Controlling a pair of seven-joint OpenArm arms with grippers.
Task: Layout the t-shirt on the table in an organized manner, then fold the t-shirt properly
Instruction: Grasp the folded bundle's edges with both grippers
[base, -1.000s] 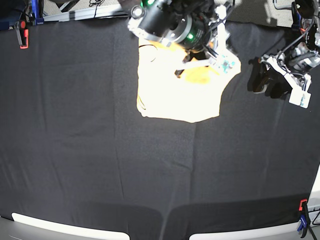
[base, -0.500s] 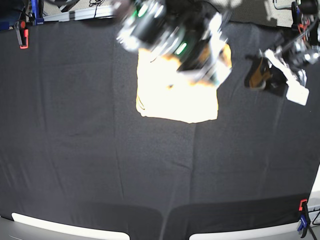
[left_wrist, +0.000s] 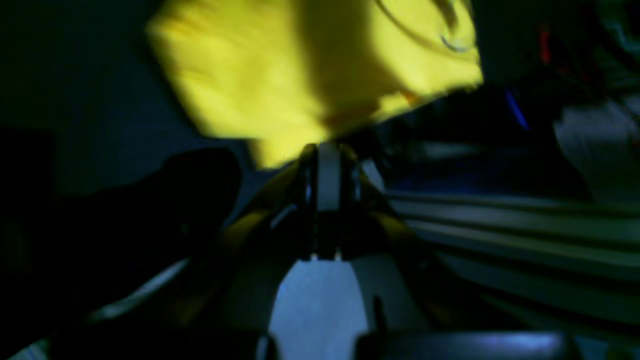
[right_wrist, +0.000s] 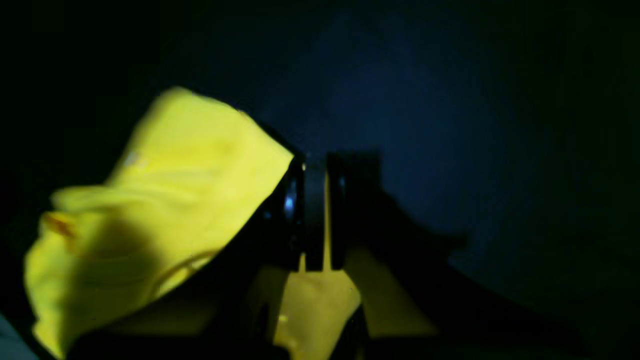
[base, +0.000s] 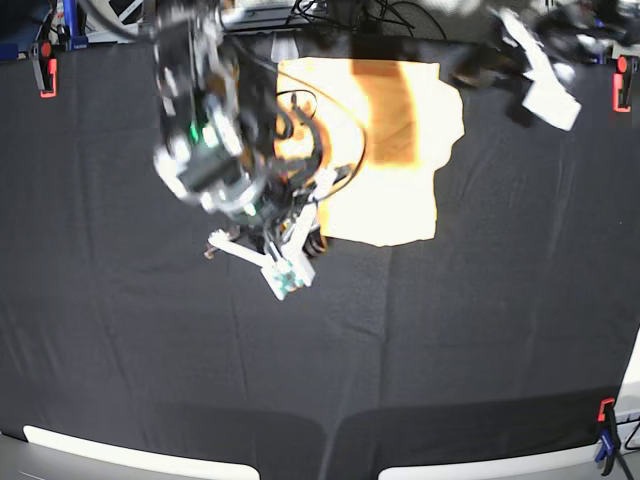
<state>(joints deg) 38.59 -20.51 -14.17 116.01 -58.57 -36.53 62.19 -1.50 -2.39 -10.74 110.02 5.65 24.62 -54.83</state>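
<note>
Yellow-orange cloth lay at the far middle of the table (base: 120, 330). It was the t-shirt (base: 390, 150), and its far edge sat right at the table's far rim. My right gripper (base: 296, 228) was at the shirt's near left corner. In the right wrist view its fingers (right_wrist: 295, 210) were pressed tight together, with nothing pinched between them. My left gripper (left_wrist: 325, 155) was high at the far right, off the shirt. Its fingers (left_wrist: 306, 200) were pressed together too, and I saw nothing caught in them. The shirt filled the top of that wrist view. A red clamp (base: 45, 68) sat at the far left edge.
</note>
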